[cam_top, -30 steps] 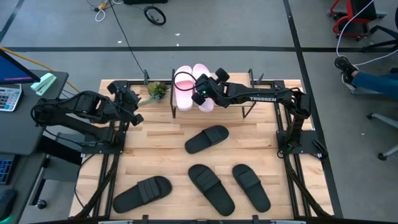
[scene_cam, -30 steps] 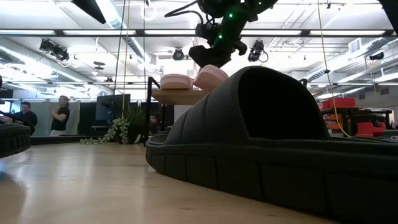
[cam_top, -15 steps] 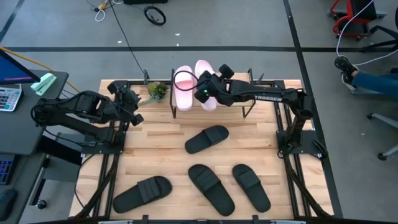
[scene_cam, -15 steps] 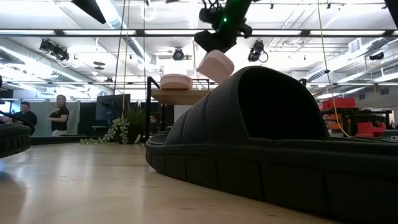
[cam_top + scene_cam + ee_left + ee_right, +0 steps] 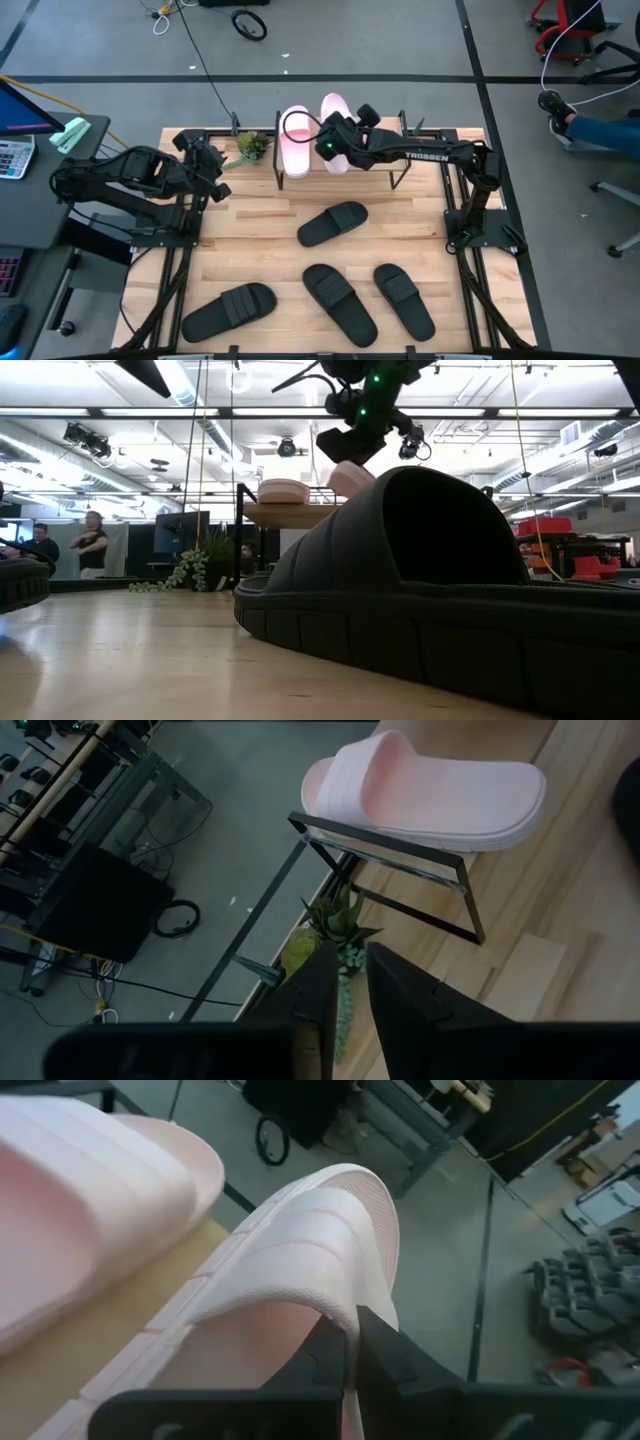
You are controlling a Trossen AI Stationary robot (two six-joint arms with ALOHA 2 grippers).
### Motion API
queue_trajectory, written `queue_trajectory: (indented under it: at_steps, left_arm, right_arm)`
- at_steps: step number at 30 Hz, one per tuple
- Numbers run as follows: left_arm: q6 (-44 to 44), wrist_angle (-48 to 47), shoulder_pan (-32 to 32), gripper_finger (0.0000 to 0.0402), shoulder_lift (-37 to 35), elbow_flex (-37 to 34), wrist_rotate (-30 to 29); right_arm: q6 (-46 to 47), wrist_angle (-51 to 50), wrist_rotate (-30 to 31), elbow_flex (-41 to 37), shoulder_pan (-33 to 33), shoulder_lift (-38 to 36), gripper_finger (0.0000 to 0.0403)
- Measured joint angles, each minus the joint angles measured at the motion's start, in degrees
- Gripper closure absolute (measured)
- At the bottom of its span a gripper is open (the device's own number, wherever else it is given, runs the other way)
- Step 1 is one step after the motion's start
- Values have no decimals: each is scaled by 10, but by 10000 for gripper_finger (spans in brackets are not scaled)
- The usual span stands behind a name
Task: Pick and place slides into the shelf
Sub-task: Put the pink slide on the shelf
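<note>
The right gripper [image 5: 334,143], clamped on the wide strap of the second pale pink foam slide [image 5: 335,140], holds it over the low wooden-topped wire shelf [image 5: 385,152] at 12 o'clock, beside 1 shelved pink slide [image 5: 293,143]. Light and squashy, it seems best pinched at the strap. It now sits farther back than before. The left gripper [image 5: 218,180], nearly closed and empty, waits at 9 o'clock.

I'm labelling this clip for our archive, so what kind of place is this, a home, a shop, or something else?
Most likely a robotics lab or workshop, not a home. The wooden table stands on a bare grey floor with cables, the low view shows an open ceiling with strip lights and ducts, and people stand among workstations behind it.
</note>
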Motion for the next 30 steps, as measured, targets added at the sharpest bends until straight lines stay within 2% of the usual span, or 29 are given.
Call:
queue_trajectory:
  at_steps: [6,19,30]
  left_arm:
    - [0,2,0,341,0,0,0]
    - [1,2,0,344,0,0,0]
    - [0,2,0,340,0,0,0]
  right_arm:
    - [28,10,-28,0,0,1,394]
    - [35,27,-9,0,5,1,394]
    - [30,78,17,-48,6,1,394]
